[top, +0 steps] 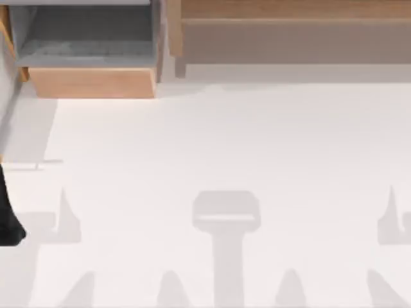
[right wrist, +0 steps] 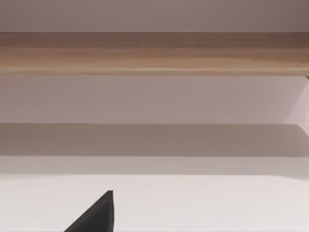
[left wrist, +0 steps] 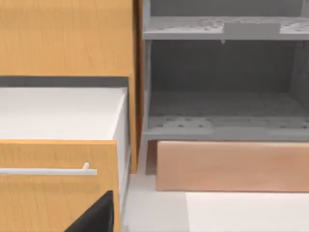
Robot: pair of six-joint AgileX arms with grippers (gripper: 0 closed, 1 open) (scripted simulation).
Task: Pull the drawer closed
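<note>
Standing open: drawer (top: 93, 82), tan front panel, white interior.
Ahead of the left gripper (left wrist: 94, 215), apart from it; grip state cannot be told. Right gripper (right wrist: 94, 212) faces long wooden bench (right wrist: 154, 50); grip likewise undetermined.

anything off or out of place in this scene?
One thing: the drawer with white inner walls and an orange-tan wooden front panel stands pulled out at the table's far left, its white inside exposed. Nothing looks spilled or damaged. The long wooden bench-like piece sits square at the far right.
</note>
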